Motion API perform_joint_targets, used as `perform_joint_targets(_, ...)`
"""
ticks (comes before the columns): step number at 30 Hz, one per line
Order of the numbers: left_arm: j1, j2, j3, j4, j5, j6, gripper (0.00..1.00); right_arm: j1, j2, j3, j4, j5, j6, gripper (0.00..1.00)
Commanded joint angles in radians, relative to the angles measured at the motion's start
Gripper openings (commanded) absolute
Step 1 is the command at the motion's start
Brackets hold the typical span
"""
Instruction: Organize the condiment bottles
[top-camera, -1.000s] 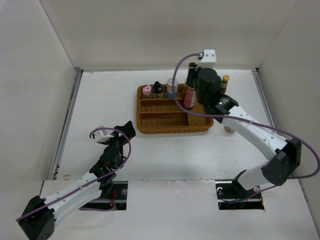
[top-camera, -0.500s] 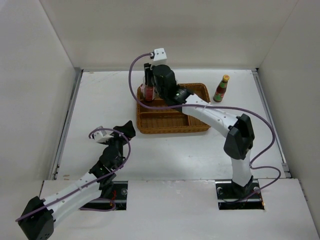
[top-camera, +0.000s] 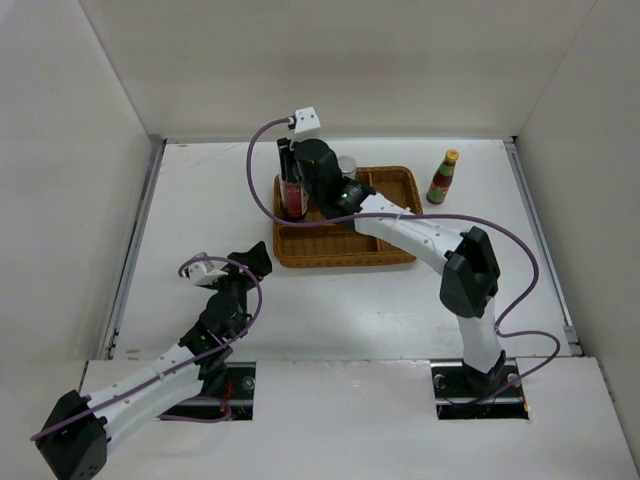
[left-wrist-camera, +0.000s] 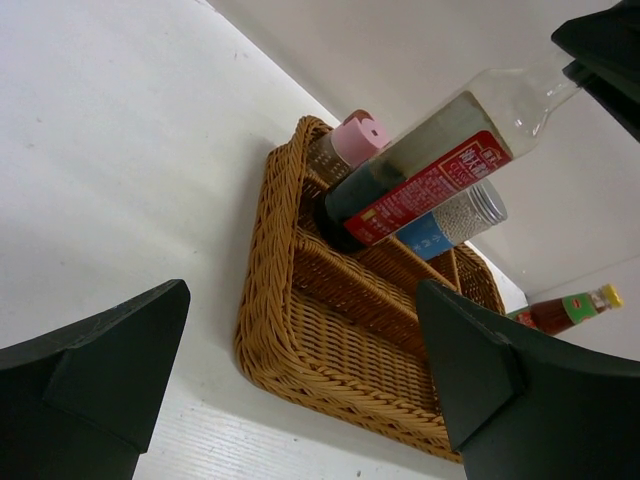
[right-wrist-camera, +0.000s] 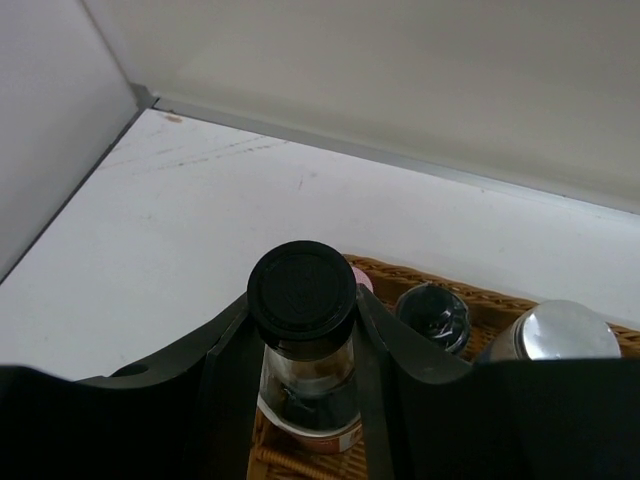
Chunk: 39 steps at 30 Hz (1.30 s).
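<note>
My right gripper (top-camera: 291, 172) is shut on the neck of a clear bottle with a black cap and red label (top-camera: 294, 197), its base at the left end of the wicker tray's middle row. In the right wrist view the fingers (right-wrist-camera: 225, 360) clamp just under the black cap (right-wrist-camera: 301, 288). A pink-capped jar (right-wrist-camera: 359, 279), a small black-topped bottle (right-wrist-camera: 432, 313) and a silver-lidded jar (right-wrist-camera: 558, 336) stand beside it. A dark red bottle with a yellow cap (top-camera: 443, 177) stands on the table right of the tray. My left gripper (top-camera: 236, 266) is open and empty, left of the tray.
The left wrist view shows the tray's near-left corner (left-wrist-camera: 262, 340) close ahead, with the held bottle (left-wrist-camera: 425, 180) above it. White walls enclose the table on three sides. The tray's front compartments (top-camera: 325, 238) hold nothing.
My right arm swung from the tray's right end to its left end, carrying the clear bottle, then lowered it slightly. The left arm has not moved.
</note>
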Motion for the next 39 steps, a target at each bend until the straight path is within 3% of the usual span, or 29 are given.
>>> perform_joint_targets(1, -0.004, -0.003, -0.105, 0.053, -0.01, -0.01, 1.0, 0.026, -0.086, -0.031, 0.162, 0.018, 0.025, 0.28)
perform_joint_targets(10, -0.002, 0.001, -0.108, 0.054, -0.006, -0.01, 1.0, 0.039, -0.078, -0.153, 0.176, 0.013, 0.078, 0.32)
perform_joint_targets(20, -0.002, 0.005, -0.108, 0.054, -0.006, -0.011, 1.0, 0.039, -0.156, -0.225, 0.184, 0.015, 0.104, 0.85)
perform_joint_targets(26, -0.001, 0.005, -0.108, 0.054, -0.004, -0.013, 1.0, 0.034, -0.302, -0.301, 0.172, 0.005, 0.103, 0.96)
perform_joint_targets(29, -0.001, 0.01, -0.108, 0.054, -0.002, -0.013, 1.0, -0.035, -0.435, -0.427, 0.189, 0.016, 0.112, 0.97)
perform_joint_targets(33, -0.007, 0.007, -0.104, 0.054, -0.001, -0.01, 1.0, -0.246, -0.589, -0.611, 0.175, 0.047, 0.136, 0.97)
perform_joint_targets(36, -0.007, 0.005, -0.102, 0.054, 0.002, -0.01, 1.0, -0.438, -0.603, -0.658, 0.108, 0.053, 0.153, 0.97)
perform_joint_targets(39, -0.007, 0.013, -0.099, 0.056, 0.002, -0.008, 1.0, -0.555, -0.552, -0.636, 0.049, 0.055, 0.135, 0.99)
